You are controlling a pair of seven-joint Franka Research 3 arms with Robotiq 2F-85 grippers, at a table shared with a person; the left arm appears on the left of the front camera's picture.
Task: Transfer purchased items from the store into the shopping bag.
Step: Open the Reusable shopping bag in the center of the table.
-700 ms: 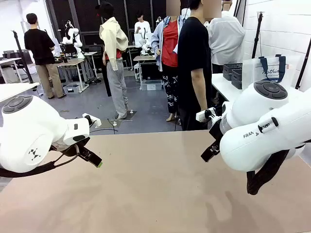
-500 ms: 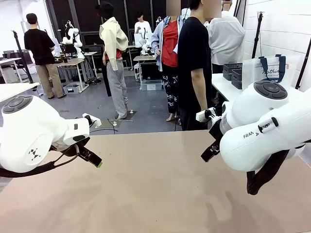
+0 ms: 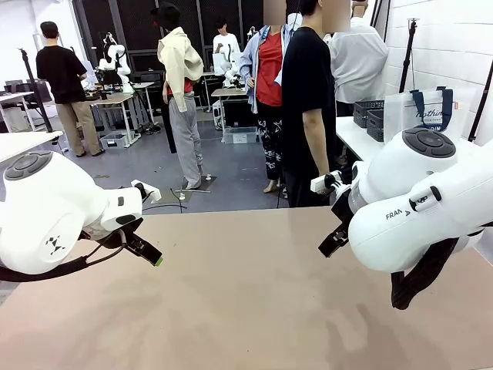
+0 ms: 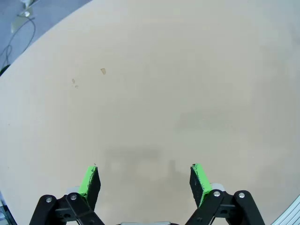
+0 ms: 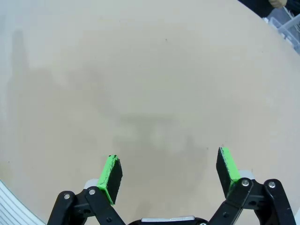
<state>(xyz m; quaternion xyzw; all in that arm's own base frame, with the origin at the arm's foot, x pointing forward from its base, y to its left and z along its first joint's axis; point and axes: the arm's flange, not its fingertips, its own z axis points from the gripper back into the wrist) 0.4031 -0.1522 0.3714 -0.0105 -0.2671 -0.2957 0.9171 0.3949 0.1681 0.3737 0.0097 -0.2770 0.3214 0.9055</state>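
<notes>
Both arms hung over the bare beige table, and nothing lay on it beneath them. The left arm came in low from its side. The left jaws stood wide apart with nothing between them. From the left wrist camera I could see the green pads spread over plain tabletop, which bore a few faint specks further out and a soft shadow just ahead of the fingertips. The right arm bulked large on the other side, its wrist turned down towards the table. The right jaws were equally wide apart and empty, their green pads poised above the same pale surface, which was crossed by the arm's own shadow.

The shopping bag was well away from both arms. It stood upright on a white side table at the far right by the wall, translucent, with its navy handles hanging down the front. Just beside it, on that same side table, sat the dark lattice basket with a second like it in front. I could not tell what lay inside them. A person in a black shirt stood at the far edge of the table, turned side-on, close to the side table.
</notes>
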